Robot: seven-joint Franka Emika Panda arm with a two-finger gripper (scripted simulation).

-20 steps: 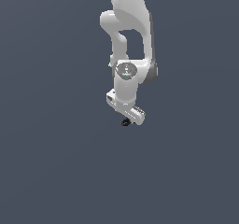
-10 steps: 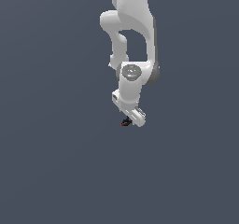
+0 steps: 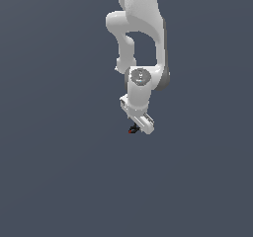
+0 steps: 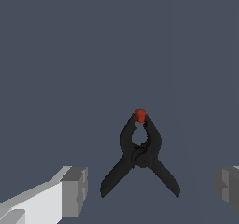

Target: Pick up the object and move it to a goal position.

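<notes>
A: Where does the arm [image 3: 141, 38] sit?

B: It comes down from the top of the exterior view, white, with the gripper [image 3: 140, 124] at its lower end, tilted toward the exterior view's right.

A: And the object?

B: The clamp [image 4: 139, 155] is a small black spring clamp with a red tip. In the exterior view it shows only as a dark speck with a red dot [image 3: 132, 129], just beside the lower edge of the gripper on the exterior view's left. Whether it touches the grey ground [image 3: 59, 172] cannot be told there.

A: Does the wrist view say more?

B: Yes. The clamp lies between the 2 fingers [image 4: 74, 191], its 2 handles spread toward the camera and the red tip pointing away.

A: Are the fingers on it?

B: No. They stand spread wide, one at each side edge of the wrist view, both well apart from the clamp, gripping nothing.
</notes>
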